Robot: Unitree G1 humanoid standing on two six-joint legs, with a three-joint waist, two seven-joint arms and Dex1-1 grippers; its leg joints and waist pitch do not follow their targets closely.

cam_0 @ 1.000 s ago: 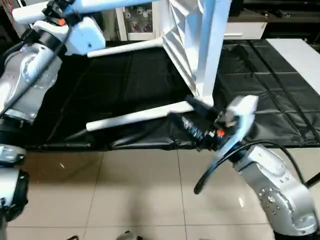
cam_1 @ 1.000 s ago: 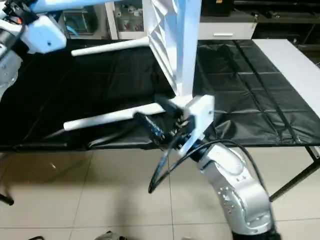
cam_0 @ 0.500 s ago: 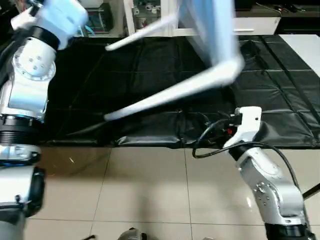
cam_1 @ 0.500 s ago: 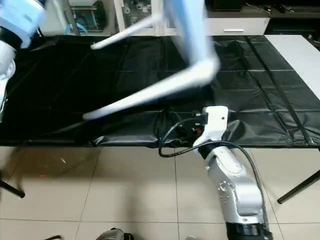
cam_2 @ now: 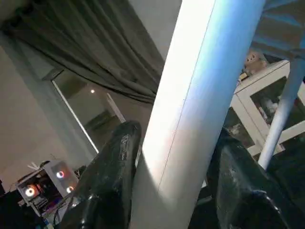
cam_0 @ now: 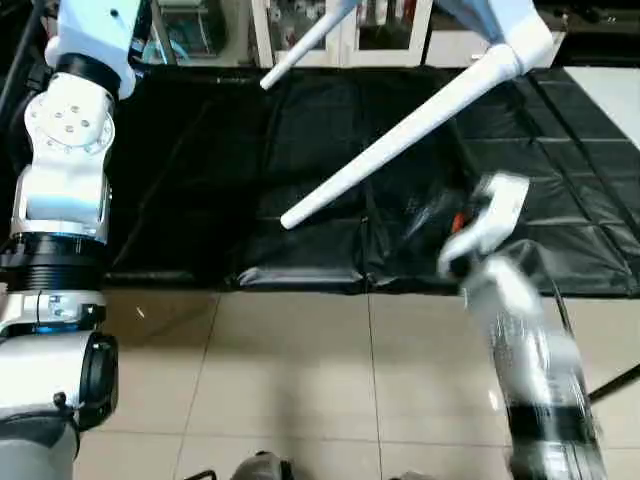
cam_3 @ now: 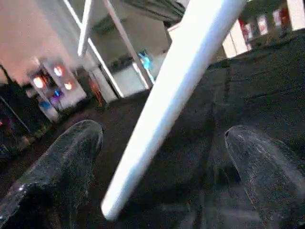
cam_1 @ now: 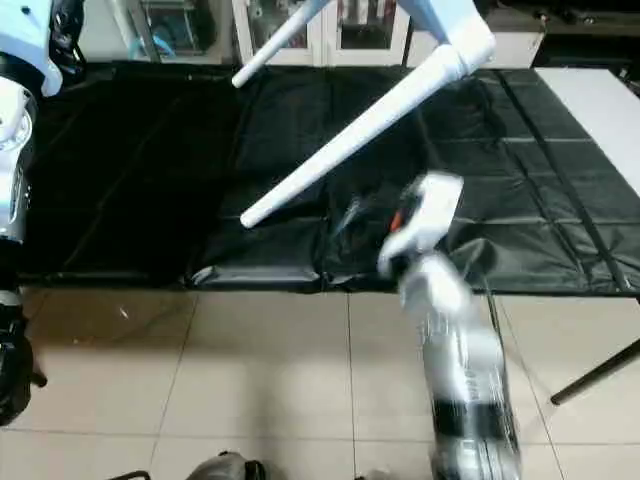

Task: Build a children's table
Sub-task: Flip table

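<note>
Left pincer [cam_2: 169, 191] is clamped round a white tube leg [cam_2: 200, 105] — the children's table hangs in the air over the black-covered table [cam_0: 200, 180]. Two more legs [cam_0: 400, 140] already sit in their sockets, slanting down. Right pincer [cam_3: 164, 176] gapes wide, gripping nothing. Looks nearly assembled; setting it upright remains.

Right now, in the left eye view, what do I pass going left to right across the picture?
Left arm → free tip of the near white leg → right arm, its wrist over the black table's front edge.
</note>
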